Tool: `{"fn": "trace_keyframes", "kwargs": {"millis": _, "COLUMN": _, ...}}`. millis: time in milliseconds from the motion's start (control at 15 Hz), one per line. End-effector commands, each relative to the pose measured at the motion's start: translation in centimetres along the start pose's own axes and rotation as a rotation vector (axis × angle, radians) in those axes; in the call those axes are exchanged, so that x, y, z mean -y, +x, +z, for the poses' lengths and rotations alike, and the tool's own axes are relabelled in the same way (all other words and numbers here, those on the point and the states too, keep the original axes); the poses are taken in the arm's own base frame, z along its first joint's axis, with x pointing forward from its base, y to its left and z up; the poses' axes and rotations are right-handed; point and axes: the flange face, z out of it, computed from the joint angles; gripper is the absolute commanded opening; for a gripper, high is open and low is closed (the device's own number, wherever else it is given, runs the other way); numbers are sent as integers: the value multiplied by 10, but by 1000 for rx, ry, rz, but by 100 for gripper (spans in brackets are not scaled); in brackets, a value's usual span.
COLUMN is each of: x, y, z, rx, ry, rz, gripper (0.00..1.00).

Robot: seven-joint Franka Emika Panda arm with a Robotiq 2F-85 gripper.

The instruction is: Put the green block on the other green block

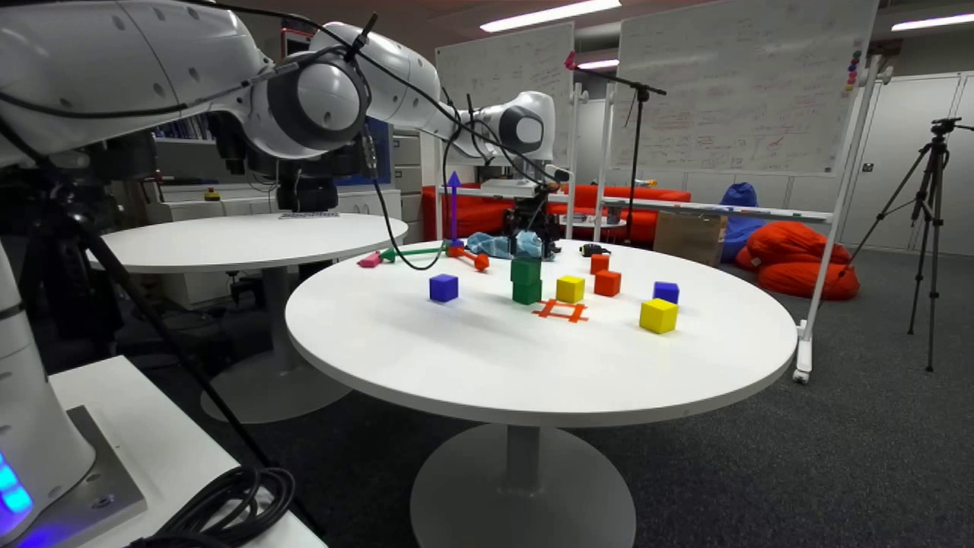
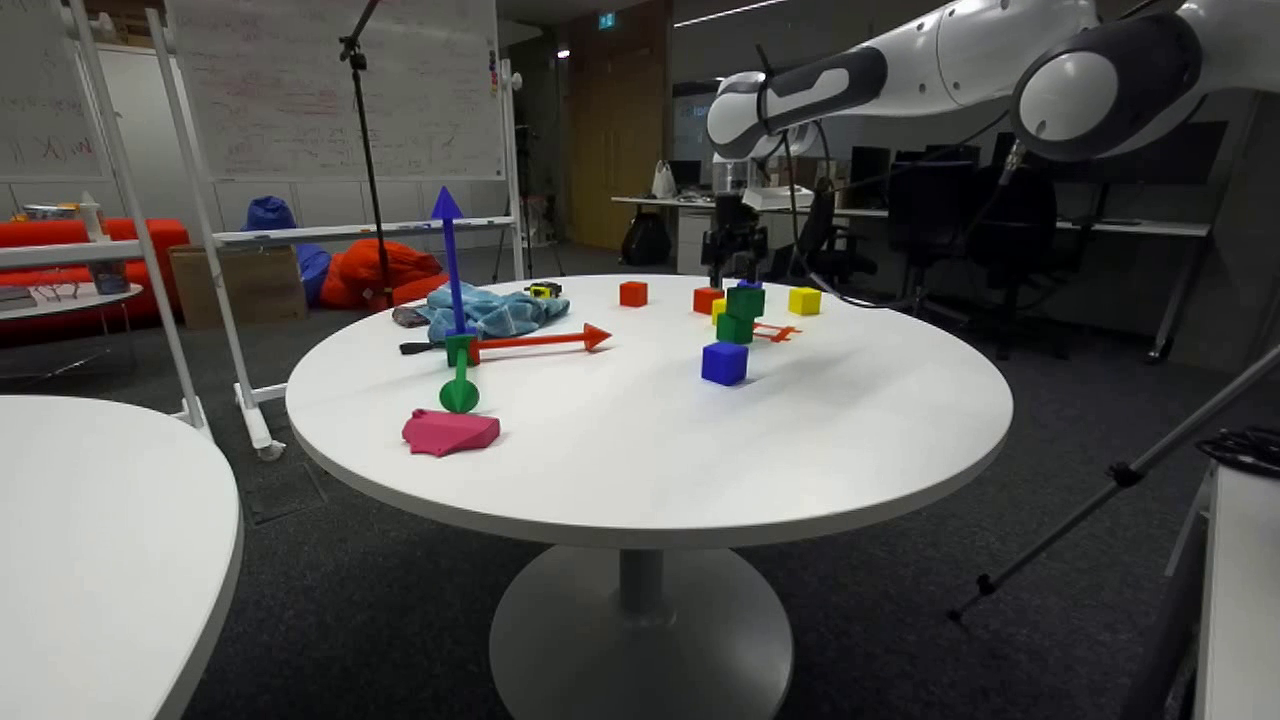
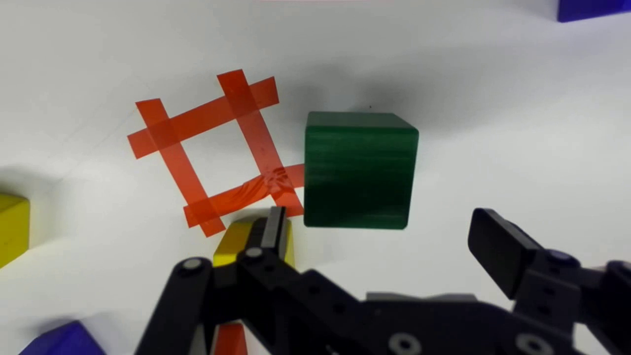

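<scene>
The green block (image 1: pixel 526 270) sits on top of the other green block (image 1: pixel 526 293), making an upright stack on the white round table. The stack also shows in an exterior view, with the upper green block (image 2: pixel 745 302) slightly offset on the lower one (image 2: pixel 734 329). In the wrist view the upper block's top (image 3: pixel 360 177) is seen from above and hides most of the lower one. My gripper (image 3: pixel 377 217) is open, with nothing between its fingers. It shows just above the stack in both exterior views, in an exterior view as a dark shape (image 2: pixel 735 270).
A yellow cube (image 1: pixel 570 289) and an orange tape square (image 1: pixel 561 310) lie close to the stack. Red cubes (image 1: pixel 607 283), two blue cubes (image 1: pixel 444 288) and another yellow cube (image 1: pixel 658 315) stand around. A blue cloth (image 2: pixel 500 312), coloured arrows (image 2: pixel 540 341) and a pink piece (image 2: pixel 450 432) are farther off.
</scene>
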Motion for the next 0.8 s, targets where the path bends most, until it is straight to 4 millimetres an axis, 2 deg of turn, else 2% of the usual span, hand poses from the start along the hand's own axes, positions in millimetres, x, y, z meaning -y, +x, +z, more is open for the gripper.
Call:
{"fn": "trace_keyframes", "kwargs": {"millis": 0, "x": -5, "y": 0, "z": -45, "rx": -40, "ry": 19, "rz": -8, "gripper": 100}}
{"fn": "trace_keyframes", "kwargs": {"millis": 267, "x": -9, "y": -4, "z": -91, "rx": -78, "ry": 24, "rz": -2, "gripper": 100}}
{"fn": "trace_keyframes", "kwargs": {"millis": 533, "x": -7, "y": -10, "z": -129, "rx": -95, "ry": 36, "rz": -7, "gripper": 100}}
{"fn": "trace_keyframes", "kwargs": {"millis": 667, "x": -4, "y": -14, "z": -142, "rx": -91, "ry": 38, "rz": -6, "gripper": 100}}
{"fn": "trace_keyframes", "kwargs": {"millis": 733, "x": -4, "y": -4, "z": -127, "rx": -126, "ry": 9, "rz": 6, "gripper": 100}}
